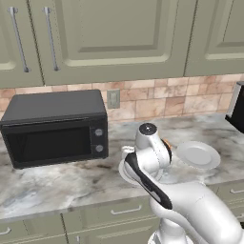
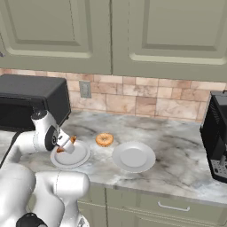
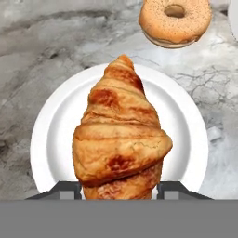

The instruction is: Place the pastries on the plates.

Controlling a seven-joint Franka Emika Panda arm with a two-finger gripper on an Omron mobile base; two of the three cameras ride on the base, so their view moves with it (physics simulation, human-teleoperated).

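Observation:
An orange-brown croissant point(image 3: 121, 135) lies level between my gripper's point(image 3: 120, 188) two dark fingertips, and the gripper is shut on it. It hangs just above a round white plate point(image 3: 51, 135). In the right base view the gripper point(image 2: 66, 145) and the croissant point(image 2: 71, 141) sit over the left plate point(image 2: 75, 159). The ring doughnut point(image 2: 104, 139) lies on the counter between that plate and the second plate point(image 2: 133, 157), which is bare. The doughnut point(image 3: 174, 21) also shows at the top of the hand view. My arm hides most of the left plate in the left base view; the second plate point(image 1: 198, 155) shows to its right.
A black microwave point(image 1: 55, 128) stands on the counter at the left, against the tiled wall. A black coffee machine point(image 2: 217, 137) stands at the right end. Wall cabinets hang overhead. The counter's front edge runs just before the plates.

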